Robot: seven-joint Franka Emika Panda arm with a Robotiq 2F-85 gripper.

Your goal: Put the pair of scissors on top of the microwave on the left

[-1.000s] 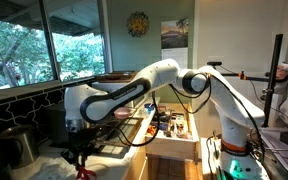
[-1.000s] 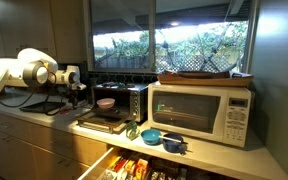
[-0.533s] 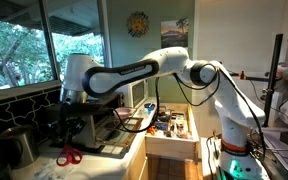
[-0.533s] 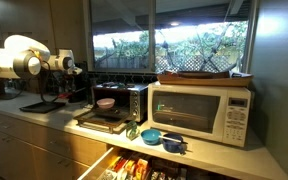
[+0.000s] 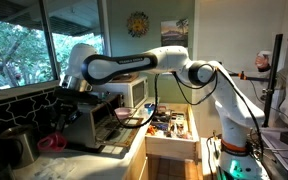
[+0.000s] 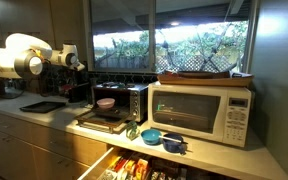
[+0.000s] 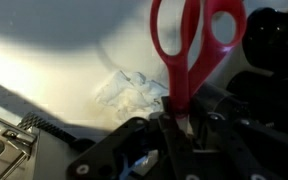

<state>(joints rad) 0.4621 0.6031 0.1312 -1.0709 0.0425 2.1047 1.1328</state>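
Pinching the pair of scissors by its blades, gripper clamped; handles point straight away.

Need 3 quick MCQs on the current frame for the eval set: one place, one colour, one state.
1. Where is the pair of scissors?
A. lying on the countertop
B. in the gripper
C. on the windowsill

2. What colour are the scissor handles?
A. red
B. green
C. white

3. What state is the drawer below the counter in?
A. shut flush
B. taken out and lying on the floor
C. pulled open

Answers:
1 B: the wrist view shows the gripper's fingers closed on the scissors, with the handle loops sticking out beyond them.
2 A: both loops are plainly red in the wrist view.
3 C: both exterior views show the drawer standing out from the cabinet with its contents exposed.
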